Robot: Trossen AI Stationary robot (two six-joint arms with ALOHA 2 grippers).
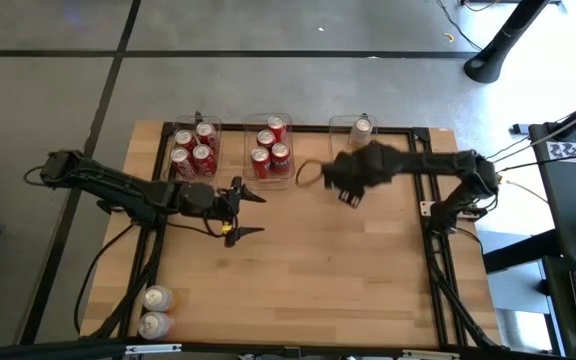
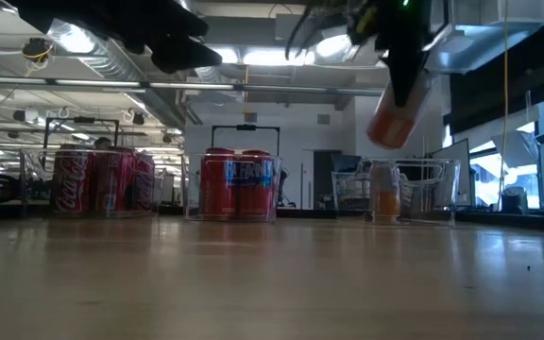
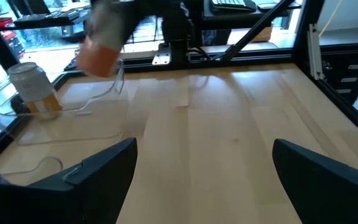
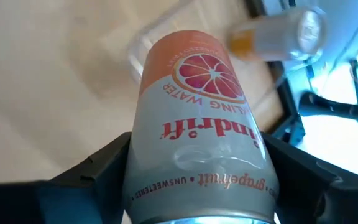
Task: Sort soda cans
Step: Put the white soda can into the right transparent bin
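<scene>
- Right gripper (image 1: 353, 168) pinches a grapefruit can (image 4: 197, 124), carrying it above the table toward the right bin (image 1: 340, 128), which already holds one matching can (image 1: 362, 127).
- Left gripper (image 1: 247, 213) waits mid-table, fingers spread, empty.

Four red cola cans (image 1: 193, 148) stand upright, packed together in the left clear bin. Four red cans with blue lettering (image 1: 270, 147) stand upright in the middle bin. One silver-and-orange can (image 1: 361, 127) stands alone in the right bin. A silver grapefruit sparkling-water can (image 4: 201, 134) hangs tilted in the air, clamped in the right tool (image 1: 351, 172). Two silver-topped cans (image 1: 156, 311) stand side by side at the tabletop's near left corner.
</scene>
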